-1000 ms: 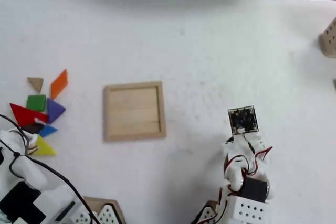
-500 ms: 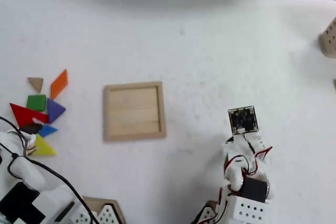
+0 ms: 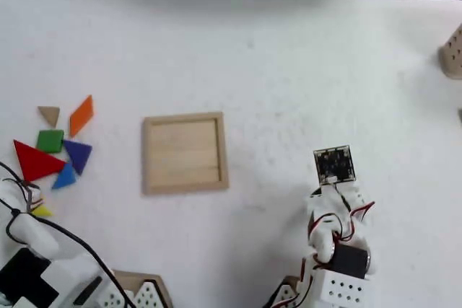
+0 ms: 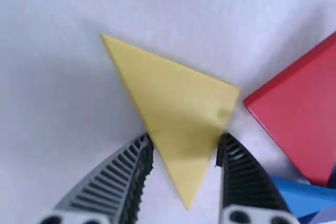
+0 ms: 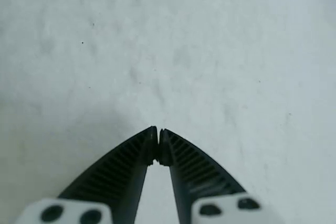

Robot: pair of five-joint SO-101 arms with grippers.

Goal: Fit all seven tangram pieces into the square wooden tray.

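Dragged toward seven o'clock since a second ago, the yellow triangle point(image 4: 173, 114) lies just clear of the red triangle point(image 4: 299, 114), its narrow end pinched between the left gripper's point(image 4: 185, 145) fingers, apparently flat on the table point(image 3: 289, 55). The square wooden tray point(image 3: 185, 119) at centre holds nothing, so all seven pieces remain. The rest cluster at its nine o'clock, while the right gripper point(image 5: 158, 132), at four o'clock, is closed on nothing.
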